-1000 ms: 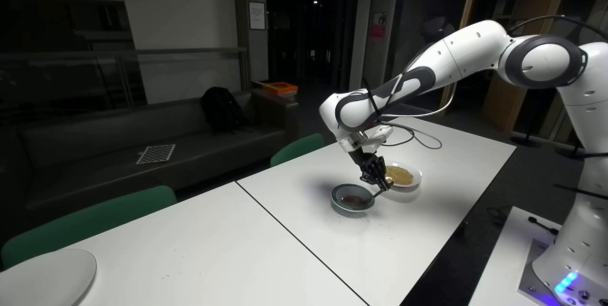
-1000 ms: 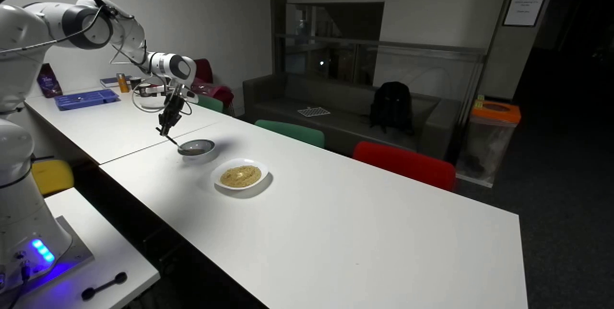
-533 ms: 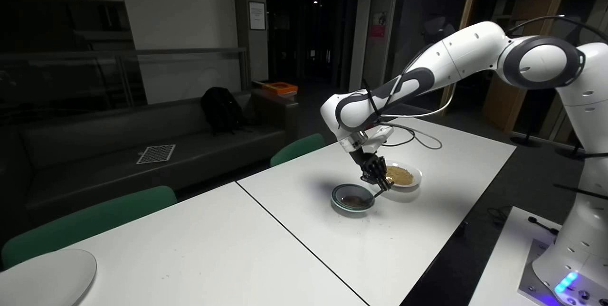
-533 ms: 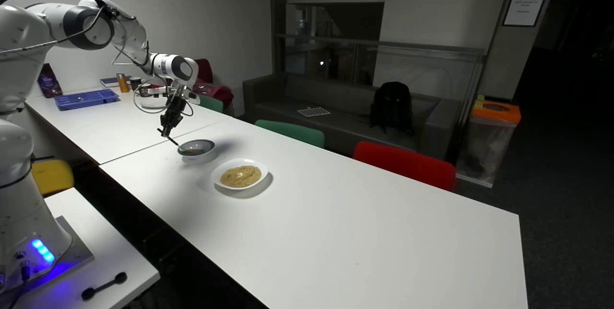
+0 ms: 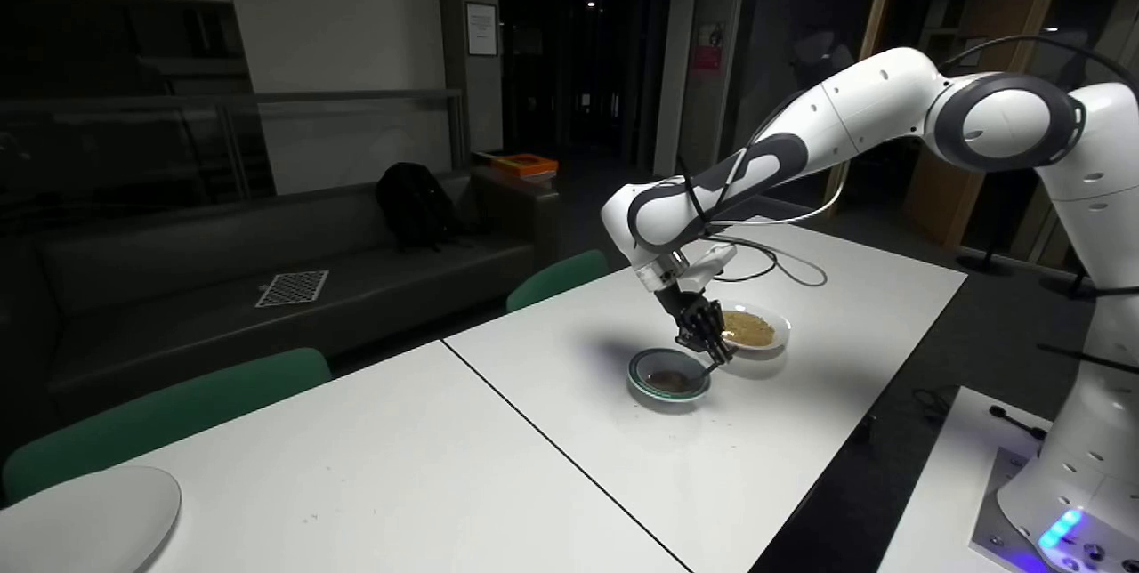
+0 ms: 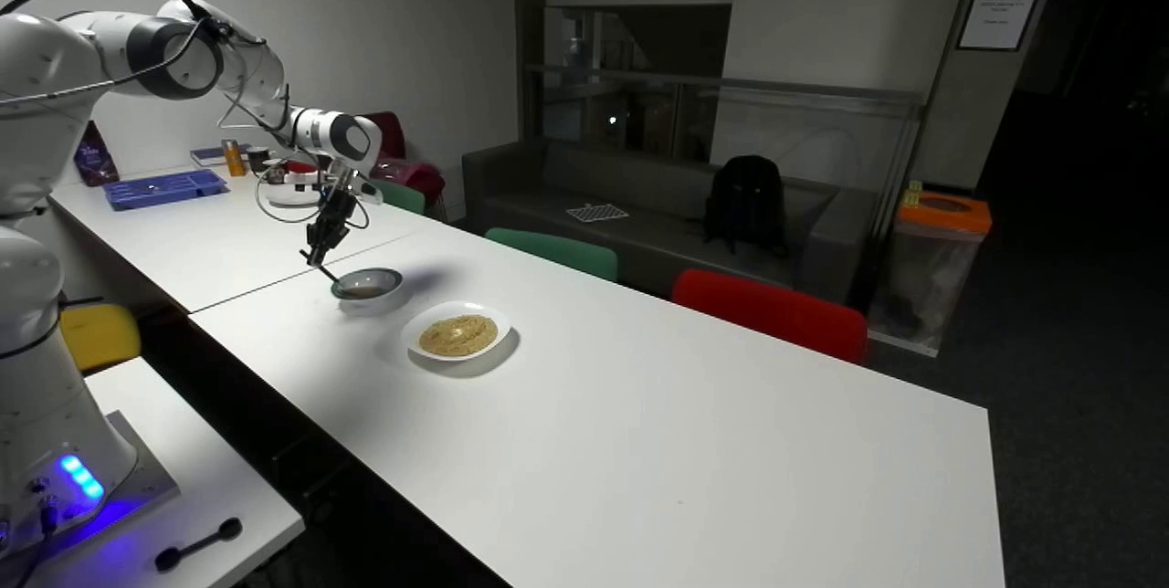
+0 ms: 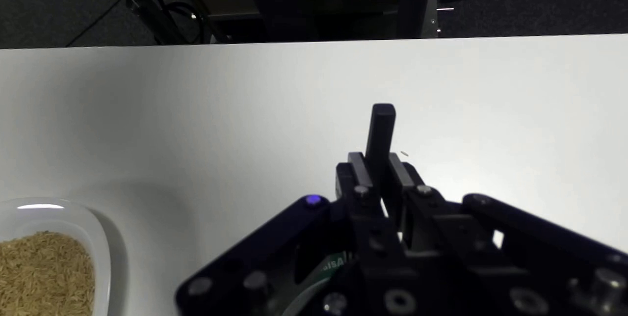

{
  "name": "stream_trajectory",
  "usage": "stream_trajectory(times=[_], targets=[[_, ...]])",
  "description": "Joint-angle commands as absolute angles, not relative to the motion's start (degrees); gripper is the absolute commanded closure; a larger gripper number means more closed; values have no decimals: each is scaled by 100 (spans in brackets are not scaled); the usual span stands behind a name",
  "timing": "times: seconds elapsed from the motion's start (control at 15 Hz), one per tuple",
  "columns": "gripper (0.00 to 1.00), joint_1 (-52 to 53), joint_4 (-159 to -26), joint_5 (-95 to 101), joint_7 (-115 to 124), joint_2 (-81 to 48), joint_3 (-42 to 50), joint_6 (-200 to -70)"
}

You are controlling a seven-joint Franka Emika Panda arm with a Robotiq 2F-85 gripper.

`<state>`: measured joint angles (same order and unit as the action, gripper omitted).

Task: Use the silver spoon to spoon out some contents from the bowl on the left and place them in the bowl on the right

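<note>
My gripper (image 7: 378,161) is shut on the handle of the silver spoon (image 7: 382,127), which looks dark here. In both exterior views the spoon slants down into the green-rimmed bowl on the left (image 5: 669,402), its tip hidden inside. Brownish contents (image 5: 667,382) lie at the bottom of that bowl. The gripper hangs just above and beside its rim. A bit of its green lettered rim (image 7: 333,263) shows behind the fingers in the wrist view. The bowl on the right (image 6: 500,321), white and shallow, holds a wide layer of tan grains (image 6: 458,335).
A white plate (image 5: 89,515) lies at the near left of the table in an exterior view. A blue tray (image 6: 164,190) sits toward the far end. Green chairs (image 6: 552,252) and a red chair (image 6: 772,314) line the table's long side. A stray grain (image 7: 404,153) lies near the fingertips.
My gripper has dipped slightly with the spoon. The green-rimmed bowl has slid a little across the table toward the robot's side. The white bowl has stayed where it was.
</note>
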<state>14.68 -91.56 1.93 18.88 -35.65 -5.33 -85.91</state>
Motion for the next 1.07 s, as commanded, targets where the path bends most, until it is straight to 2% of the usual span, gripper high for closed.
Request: stream_trajectory(times=[0.0, 1.0], targets=[[97, 1379, -9066, 10, 1633, -3649, -556, -8698], [97, 1240, -9773, -118, 800, -3184, -625, -9889]])
